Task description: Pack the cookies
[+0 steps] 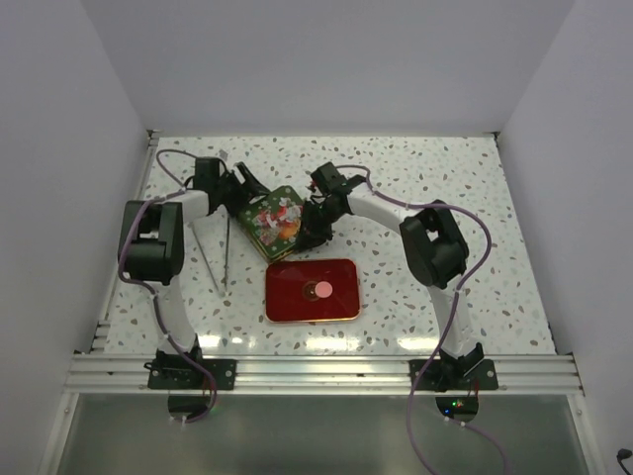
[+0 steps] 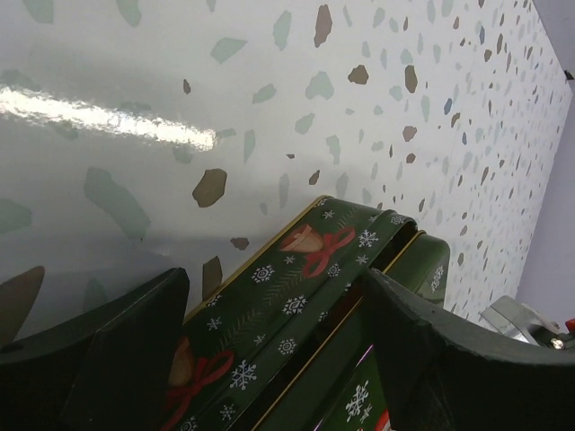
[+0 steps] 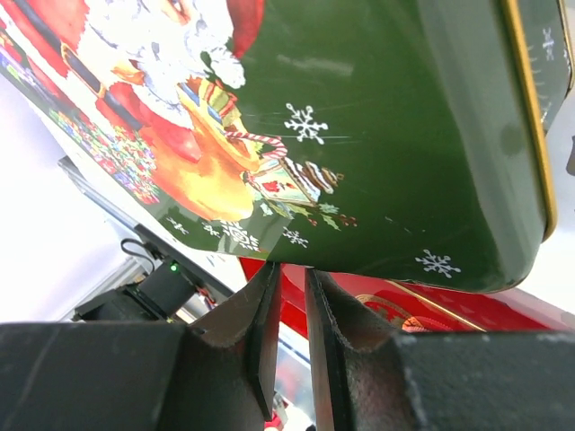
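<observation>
While the two arms meet over the far half of the speckled table (image 1: 435,178), the only cookie (image 1: 323,290) that shows lies nearer the bases, inside a shallow red tin (image 1: 287,302) with rounded corners and a thin gold rim. It is a small, flat, round disc of pale pink, plain on top as far as the overhead view lets one judge, and it sits slightly right of the tin's middle, flat on the red floor and apart from every wall. Just beyond the tin, a green lid (image 1: 272,220) printed with a Santa figure, presents and white snowflakes is tilted between the grippers. The left gripper (image 2: 278,359) has its fingers (image 2: 108,359) spread wide, straddling one corner of the lid (image 2: 305,269), whose side band carries bells, red bows and snowflakes; whether the pads actually press on that corner cannot be told. The right gripper (image 3: 292,296) has its fingers (image 3: 256,332) drawn almost together, leaving a narrow slit, and its tips meet the lower edge of the lid (image 3: 377,135), which it appears to pinch by the thin wall. Under that edge, the right wrist view catches a strip of the red tin (image 3: 395,305).
</observation>
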Robot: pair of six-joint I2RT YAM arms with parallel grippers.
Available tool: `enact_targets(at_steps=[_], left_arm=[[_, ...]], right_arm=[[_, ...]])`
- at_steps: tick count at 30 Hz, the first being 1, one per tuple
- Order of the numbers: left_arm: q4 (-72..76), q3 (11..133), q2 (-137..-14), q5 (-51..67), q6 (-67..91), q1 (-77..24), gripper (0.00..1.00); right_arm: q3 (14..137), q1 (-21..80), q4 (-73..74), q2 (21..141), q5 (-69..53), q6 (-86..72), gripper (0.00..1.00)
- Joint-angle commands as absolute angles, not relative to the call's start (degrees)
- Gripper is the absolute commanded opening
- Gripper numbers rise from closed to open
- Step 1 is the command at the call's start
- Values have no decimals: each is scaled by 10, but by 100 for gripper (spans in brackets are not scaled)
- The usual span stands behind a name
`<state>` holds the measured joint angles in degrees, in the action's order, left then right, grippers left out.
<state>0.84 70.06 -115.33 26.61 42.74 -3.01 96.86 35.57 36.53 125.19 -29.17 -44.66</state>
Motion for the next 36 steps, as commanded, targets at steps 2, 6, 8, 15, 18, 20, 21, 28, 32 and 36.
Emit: enact_targets(at_steps=[2,6,8,15,18,20,21,28,32,36], left_arm=[[-92,643,-1131,330,436,-58,83],[-83,623,-1116,337,446,-61,83],[-81,618,-1112,343,446,-64,83],[-27,586,-1081,358,474,-82,86],[34,560,-1067,375,494,-82,93],[65,550,-1063,385,505,-82,98],[74,548,-1062,387,510,-82,100],[107,535,-1060,377,535,-76,100],[118,526,-1058,366,549,-64,100],[151,512,-1058,376,566,-54,100]], right_arm=[[1001,332,289,1233,-229,-447,22],[1007,328,294,1233,-229,-440,22],[1007,325,299,1234,-230,-433,22],[1030,326,321,1245,-239,-405,22],[1048,326,341,1255,-240,-389,22],[1055,327,354,1259,-240,-378,22],[1059,325,358,1261,-240,-374,22],[1074,325,380,1273,-243,-355,22],[1086,326,388,1281,-243,-347,22],[1096,324,399,1286,-242,-343,22]])
